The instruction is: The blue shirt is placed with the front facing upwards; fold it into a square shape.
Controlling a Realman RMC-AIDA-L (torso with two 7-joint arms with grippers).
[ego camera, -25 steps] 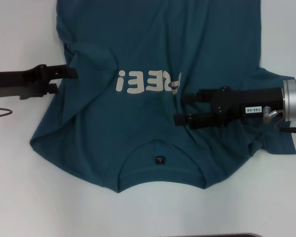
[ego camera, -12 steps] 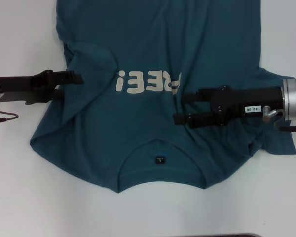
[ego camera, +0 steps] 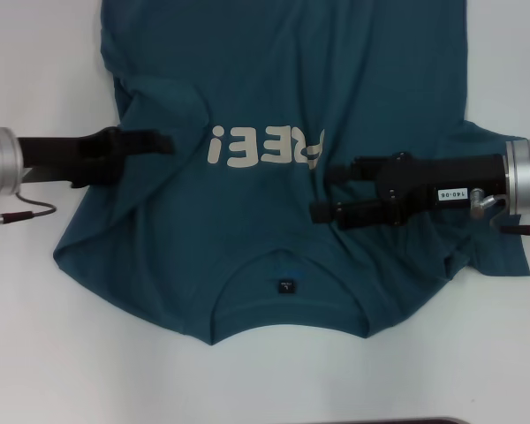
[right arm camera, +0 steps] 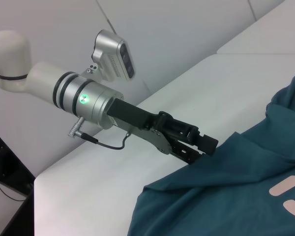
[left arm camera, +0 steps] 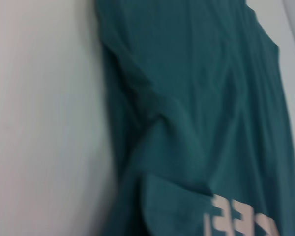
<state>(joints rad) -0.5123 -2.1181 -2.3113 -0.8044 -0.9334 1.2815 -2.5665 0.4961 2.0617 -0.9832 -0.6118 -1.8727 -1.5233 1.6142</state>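
Note:
The blue shirt point(ego camera: 283, 106) lies spread on the white table point(ego camera: 35, 336), front up, collar and neck label point(ego camera: 285, 285) at the near side. Its off-white letters point(ego camera: 263, 146) read across the chest. The shirt's left side is folded inward into a ridge point(ego camera: 163, 97), which the left wrist view shows as a ridge point(left arm camera: 172, 128). My left gripper point(ego camera: 146, 155) reaches in over that folded part, open, with the cloth's edge between its fingers. My right gripper point(ego camera: 322, 192) hovers open over the chest right of the letters. The right wrist view shows the left gripper point(right arm camera: 204, 148) at the shirt's edge point(right arm camera: 187, 177).
Bare white table point(ego camera: 53, 53) surrounds the shirt on the left, right and near sides. A dark edge point(ego camera: 380, 421) runs along the table's near side. The right sleeve point(ego camera: 495, 256) lies bunched under my right arm.
My left gripper has slid right, from the shirt's left edge to over the folded part near the letters. The right gripper and the shirt have stayed put.

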